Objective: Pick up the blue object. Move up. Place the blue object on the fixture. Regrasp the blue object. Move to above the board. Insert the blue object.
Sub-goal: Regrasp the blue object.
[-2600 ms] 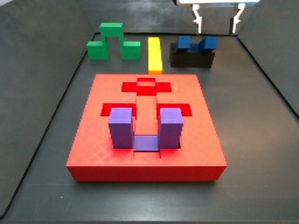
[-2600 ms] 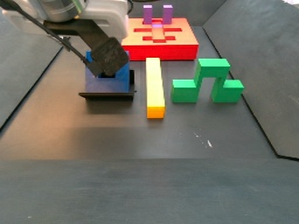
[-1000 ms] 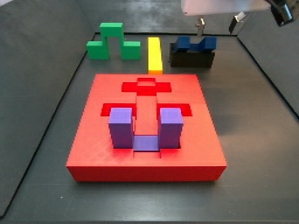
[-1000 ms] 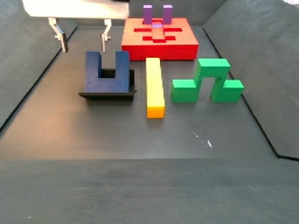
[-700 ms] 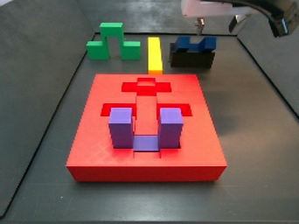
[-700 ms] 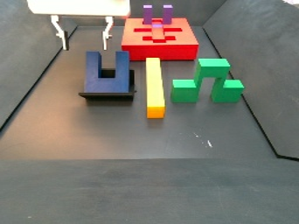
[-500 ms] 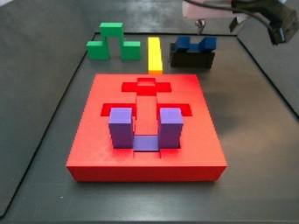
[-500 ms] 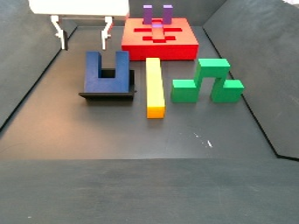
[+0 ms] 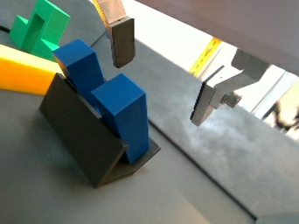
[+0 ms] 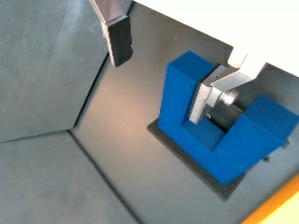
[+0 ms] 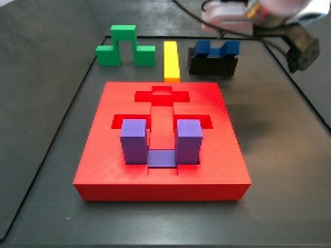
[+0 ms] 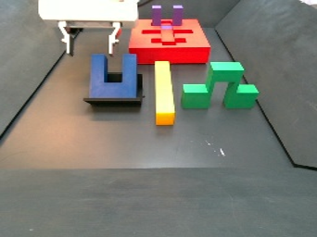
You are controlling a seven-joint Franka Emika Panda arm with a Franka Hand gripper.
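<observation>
Step in hand, as judged: regrasp. The blue object sits on the fixture, prongs pointing up in a side view, resting against the fixture's raised wall in a wrist view.

Near to far along the floor: the fixture with the blue object by one side wall; just beside it the yellow bar; level with them, on the bar's other side, the green block; at the far end the board with the purple block standing in it.

The pincer hangs empty above the floor, fingers apart, just beyond the blue object and not touching it. In a wrist view one finger is clear of the block and the other lies over the gap between the prongs.

For a good regrasp: centre the jaws on a single solid section of the blue object, keep the pads parallel to its flat faces, descend straight, and close only once both pads clear the fixture's wall. An off-centre pinch would likely tilt the piece and spoil insertion.
</observation>
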